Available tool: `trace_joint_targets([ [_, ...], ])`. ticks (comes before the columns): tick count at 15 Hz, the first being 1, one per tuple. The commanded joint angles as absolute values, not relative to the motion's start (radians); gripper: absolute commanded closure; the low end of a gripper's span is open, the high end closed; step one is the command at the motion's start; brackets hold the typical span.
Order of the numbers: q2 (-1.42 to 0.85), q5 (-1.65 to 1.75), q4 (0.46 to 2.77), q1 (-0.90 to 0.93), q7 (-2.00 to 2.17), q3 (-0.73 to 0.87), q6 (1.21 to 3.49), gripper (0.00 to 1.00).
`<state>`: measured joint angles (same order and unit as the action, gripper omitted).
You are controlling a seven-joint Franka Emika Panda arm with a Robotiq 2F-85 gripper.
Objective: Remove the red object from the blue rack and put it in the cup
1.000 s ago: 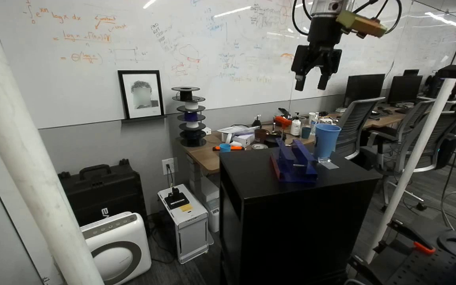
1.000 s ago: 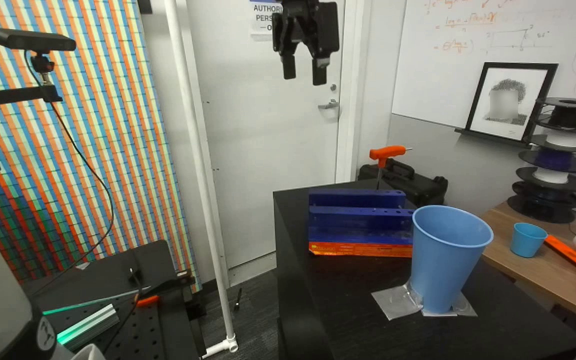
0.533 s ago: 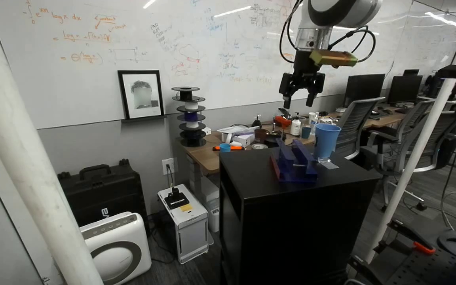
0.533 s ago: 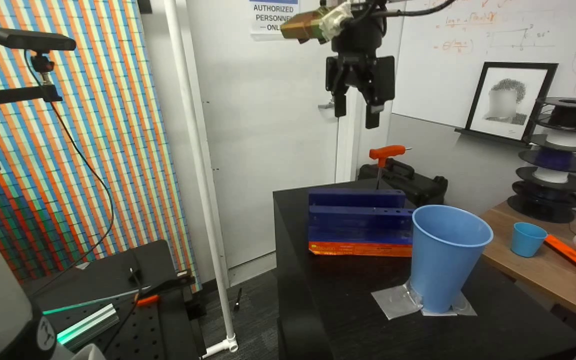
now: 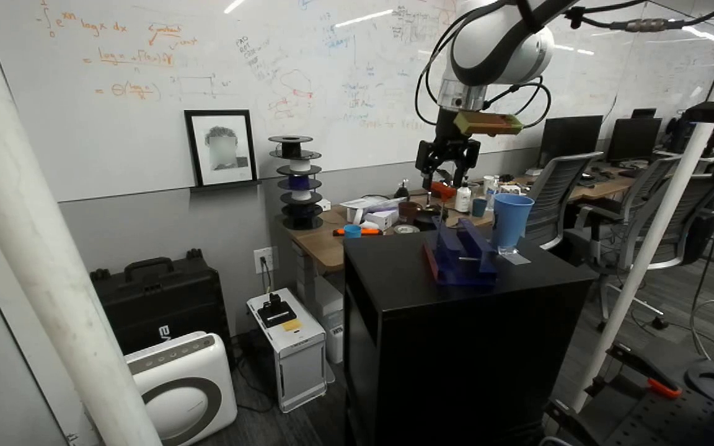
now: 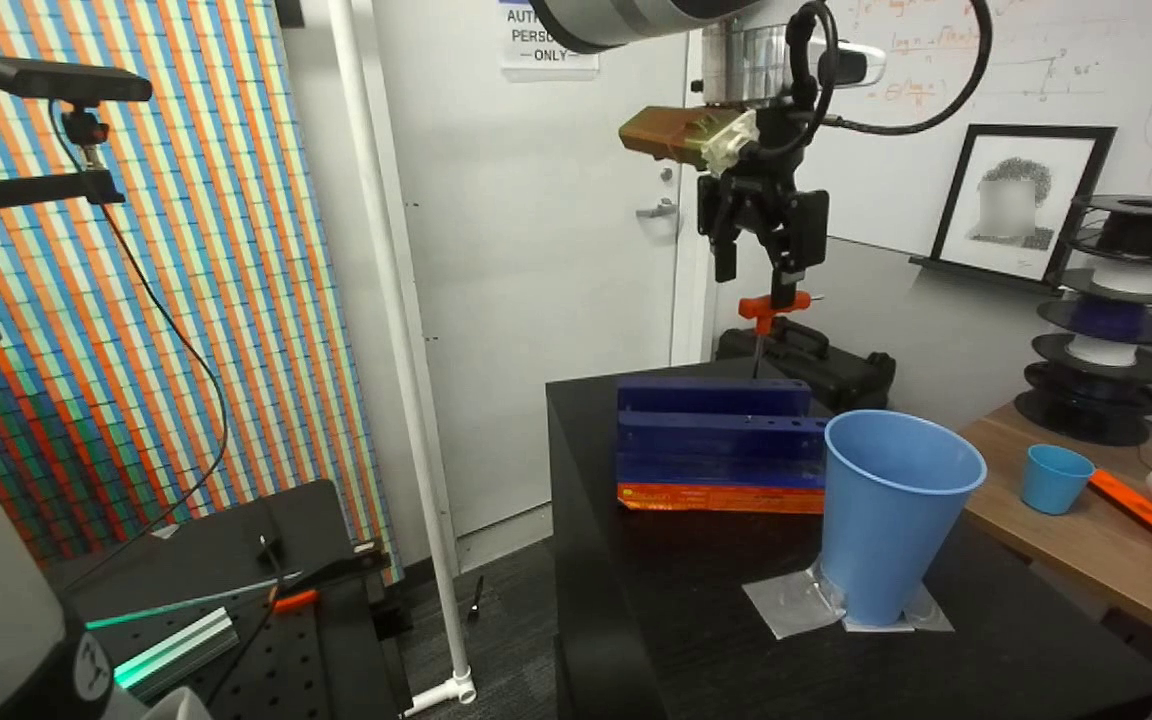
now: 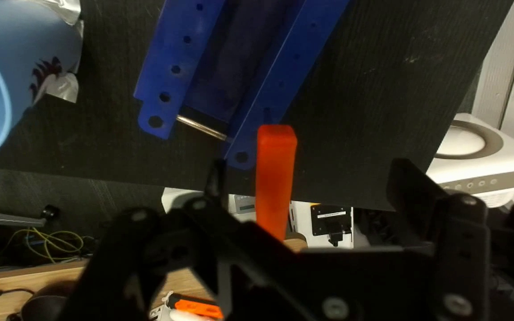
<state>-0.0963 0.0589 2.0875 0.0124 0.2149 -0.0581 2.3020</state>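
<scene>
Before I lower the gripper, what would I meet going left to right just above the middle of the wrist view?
From the left: light-blue cup, dark-blue rack, red-orange T-handled tool, white air purifier.

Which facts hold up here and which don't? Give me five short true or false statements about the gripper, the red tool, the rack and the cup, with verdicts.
1. The gripper is open. True.
2. Tape lies at the foot of the cup. True.
3. The cup is lying on its side. False: it stands upright on the black cabinet.
4. In the wrist view, the red tool shows between the gripper's jaws. True.
5. The red tool is inside the cup. False: it stands upright at the blue rack.
</scene>
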Motion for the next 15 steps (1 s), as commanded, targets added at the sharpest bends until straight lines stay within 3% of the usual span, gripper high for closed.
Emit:
trace_joint_targets([
  [1, -0.167, 0.062, 2.019, 0.032, 0.226, -0.046, 2.295, 0.42],
  [7, -0.171, 0.058, 2.026, 0.026, 0.216, -0.023, 2.275, 0.89],
  [9, -0.147, 0.049, 2.031, 0.025, 0.199, -0.021, 2.259, 0.94],
  [15, -0.031, 0.042, 2.026, 0.037, 0.15, -0.04, 2.177, 0.9],
])
